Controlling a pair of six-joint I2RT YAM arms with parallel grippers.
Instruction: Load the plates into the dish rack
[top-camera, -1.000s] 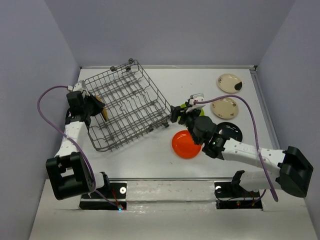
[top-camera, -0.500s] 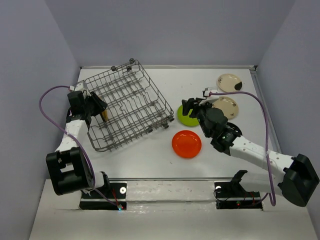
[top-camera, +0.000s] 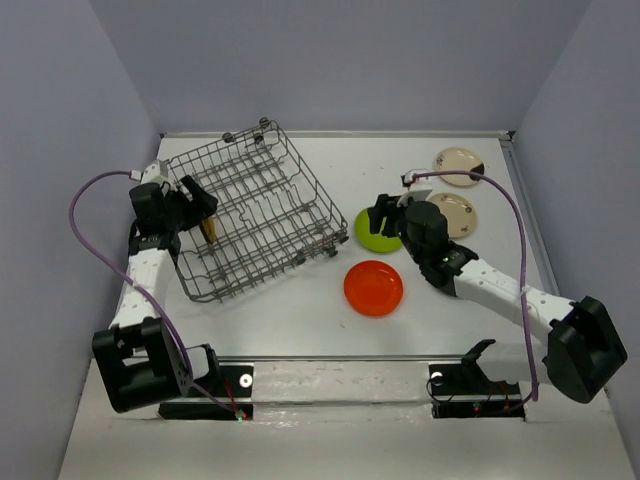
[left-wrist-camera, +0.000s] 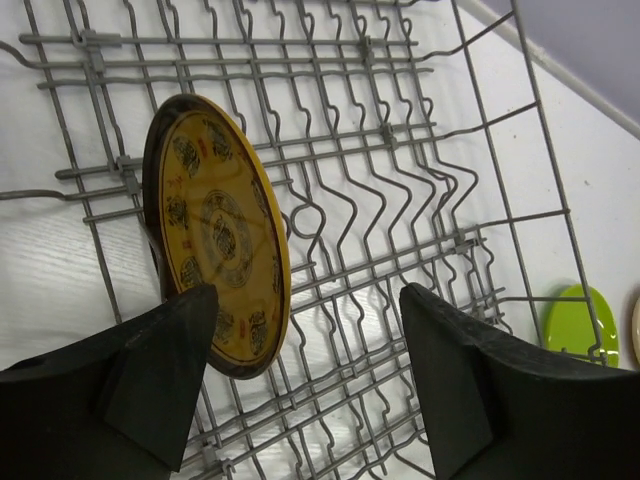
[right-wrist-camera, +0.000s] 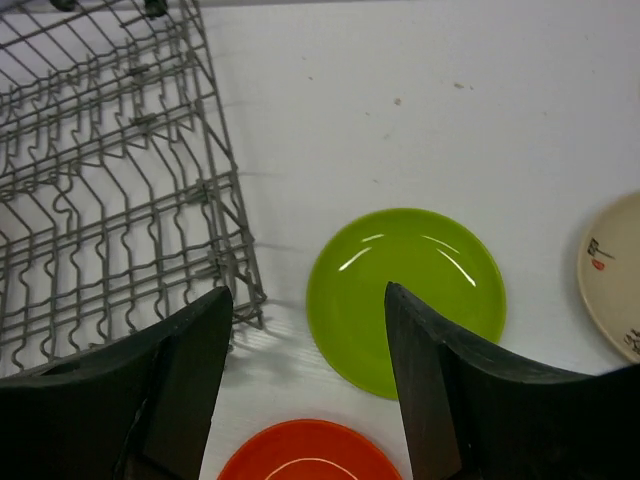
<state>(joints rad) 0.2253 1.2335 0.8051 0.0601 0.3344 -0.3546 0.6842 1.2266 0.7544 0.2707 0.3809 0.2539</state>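
Observation:
The grey wire dish rack (top-camera: 255, 210) lies tilted at the back left. A patterned dark gold plate (left-wrist-camera: 215, 235) stands on edge between its tines (top-camera: 207, 228). My left gripper (left-wrist-camera: 308, 300) hangs open over the rack's left side (top-camera: 195, 205), its left finger by the plate's lower rim, with nothing between the jaws. My right gripper (right-wrist-camera: 305, 295) is open above the left rim of the lime green plate (right-wrist-camera: 405, 298), which lies flat right of the rack (top-camera: 375, 232). The orange plate (top-camera: 373, 287) lies nearer the front (right-wrist-camera: 310, 455).
Two cream plates (top-camera: 459, 165) (top-camera: 450, 214) lie at the back right; one shows at the right edge of the right wrist view (right-wrist-camera: 612, 275). The rack's near corner (right-wrist-camera: 240, 290) stands close to the green plate. Enclosure walls bound the table on three sides.
My left gripper has opened and let go of the gold plate, which stays standing in the rack. My right arm has shifted a little right and come lower above the green plate.

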